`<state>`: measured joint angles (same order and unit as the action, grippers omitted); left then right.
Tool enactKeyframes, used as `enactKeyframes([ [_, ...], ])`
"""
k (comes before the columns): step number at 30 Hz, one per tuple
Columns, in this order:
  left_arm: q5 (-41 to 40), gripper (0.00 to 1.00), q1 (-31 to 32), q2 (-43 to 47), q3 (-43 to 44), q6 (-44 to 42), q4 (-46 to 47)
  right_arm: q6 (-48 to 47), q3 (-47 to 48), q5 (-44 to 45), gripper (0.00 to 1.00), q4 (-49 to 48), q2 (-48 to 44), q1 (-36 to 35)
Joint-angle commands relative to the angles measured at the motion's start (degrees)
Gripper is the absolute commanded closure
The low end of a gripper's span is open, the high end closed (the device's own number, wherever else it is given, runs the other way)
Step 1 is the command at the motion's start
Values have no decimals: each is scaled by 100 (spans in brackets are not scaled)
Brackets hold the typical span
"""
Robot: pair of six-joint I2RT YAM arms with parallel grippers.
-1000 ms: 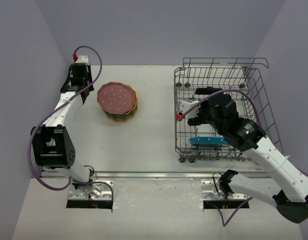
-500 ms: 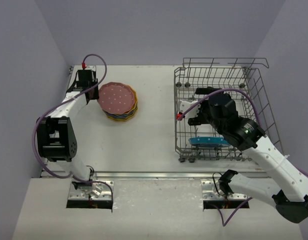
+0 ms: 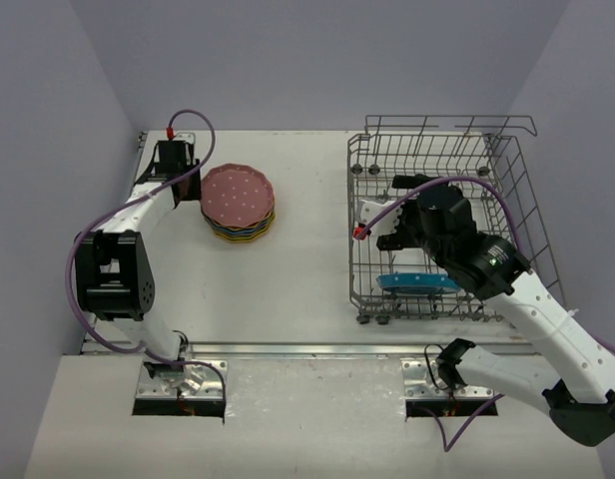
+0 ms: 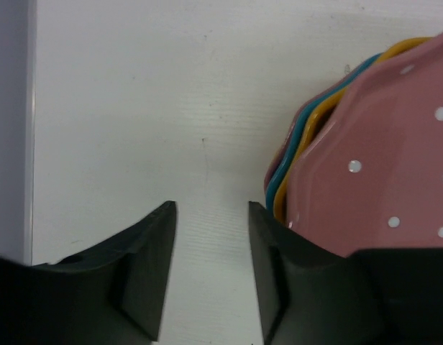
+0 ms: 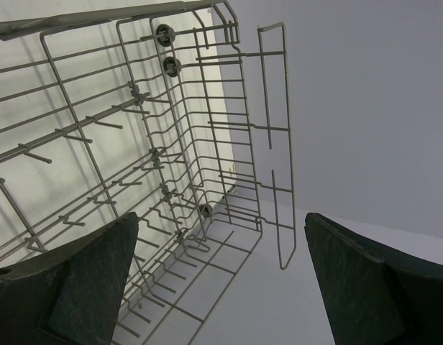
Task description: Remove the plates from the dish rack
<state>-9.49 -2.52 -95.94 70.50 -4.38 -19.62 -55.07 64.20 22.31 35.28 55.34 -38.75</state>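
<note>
Left jaws apart, stacked plates (image 4: 394, 144) just outside one finger (image 4: 268, 287).

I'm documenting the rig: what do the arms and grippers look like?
The left arm and right arm have white links, black joints, and a purple cable tipped with a red connector. The left gripper and right gripper have plain dark fingers.

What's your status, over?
Left claw open, empty, beside the plate stack. Right claw wide open above the dish rack. One blue plate visible in rack. No obstruction seen.
</note>
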Motion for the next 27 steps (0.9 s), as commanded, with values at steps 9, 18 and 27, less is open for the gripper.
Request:
enactKeyframes([
  [9, 576, 13, 44, 996, 722, 92, -141, 687, 1201, -1027, 2, 2217, 389, 414],
  [18, 3114, 0, 62, 2001, 919, -263, -742, 1044, 2099, -3292, 18, 5064, 952, 596],
  [27, 3360, 0, 68, 2409, 381, -401, -886, 992, 1175, -3455, 30, 5116, 547, 598],
])
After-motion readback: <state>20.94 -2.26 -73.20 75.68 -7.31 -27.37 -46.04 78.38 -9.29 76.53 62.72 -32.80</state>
